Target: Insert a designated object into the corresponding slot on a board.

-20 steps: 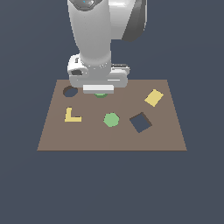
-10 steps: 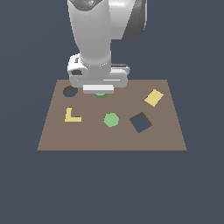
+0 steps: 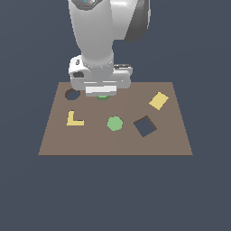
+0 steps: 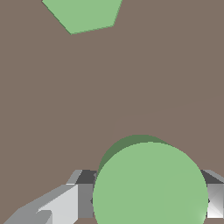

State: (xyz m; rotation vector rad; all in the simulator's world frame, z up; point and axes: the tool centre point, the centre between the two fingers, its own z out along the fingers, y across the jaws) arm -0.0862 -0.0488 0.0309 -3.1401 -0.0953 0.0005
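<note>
A: What's the setting?

B: A plain dark blue-grey backdrop, with a flat brown board lying in the middle of it.

A: Where's the green disc?

B: The green disc sits right at the hand. In the wrist view it fills the space between the two grey fingers, one on each side of it. In the exterior view only a sliver of it peeks out under the hand, near the board's far edge.

A: Has the hand got hold of it?

B: The fingers stand apart with the disc between them, but I cannot tell whether they press on it or only flank it.

A: And the round hole?

B: The dark round hole is just beside the hand, toward the exterior view's left. The disc is not in it.

A: What else is on the board?

B: A green hexagon nearer the camera, a yellow L-shape on the left, a dark square hole turned like a diamond, and a yellow rectangle on the right.
</note>
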